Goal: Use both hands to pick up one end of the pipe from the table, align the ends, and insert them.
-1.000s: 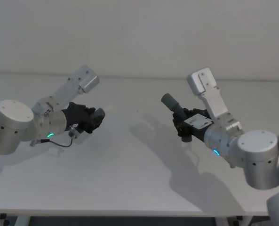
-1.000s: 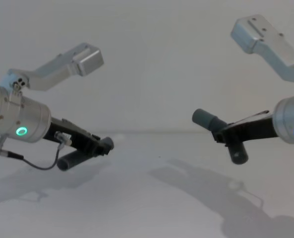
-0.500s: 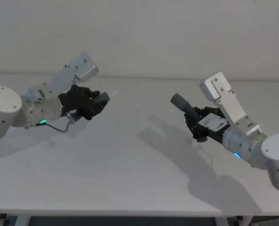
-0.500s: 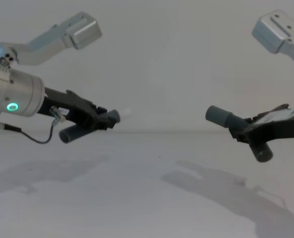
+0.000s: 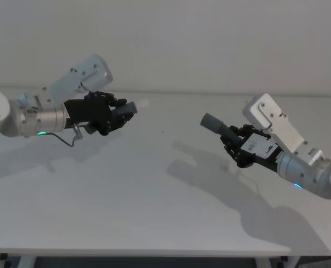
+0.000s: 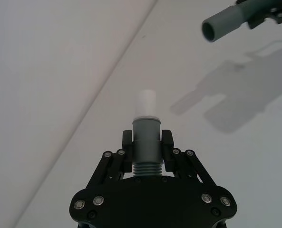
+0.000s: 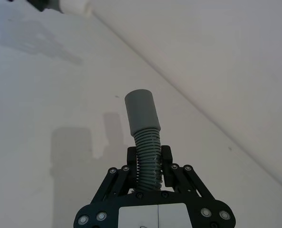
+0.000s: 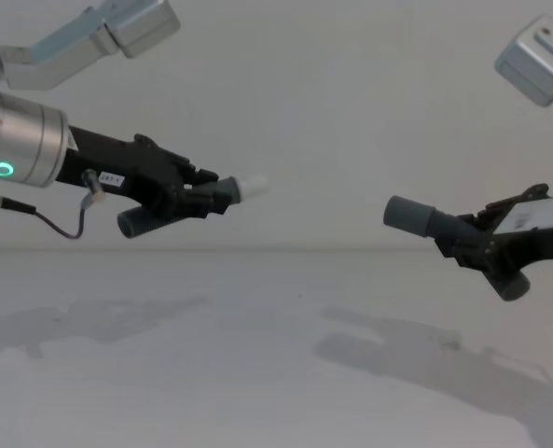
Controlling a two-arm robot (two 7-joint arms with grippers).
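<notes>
Both pipe pieces hang in the air above the table, apart from each other. My left gripper is shut on the dark grey piece whose white tip points toward the right. My right gripper is shut on the ribbed grey piece, and its wider collar points up and left. In the left wrist view the white tip sticks out past my fingers, with the collar mouth farther off. A wide gap separates the two ends in the chest view, with the collar slightly lower.
A plain white wall rises behind the table's far edge. Shadows of both arms fall on the tabletop. Silver camera brackets stand above each wrist.
The left arm has risen. The left gripper swung its piece up so the white tip now points across at the right one. The right gripper drew back to the right, still holding its piece.
</notes>
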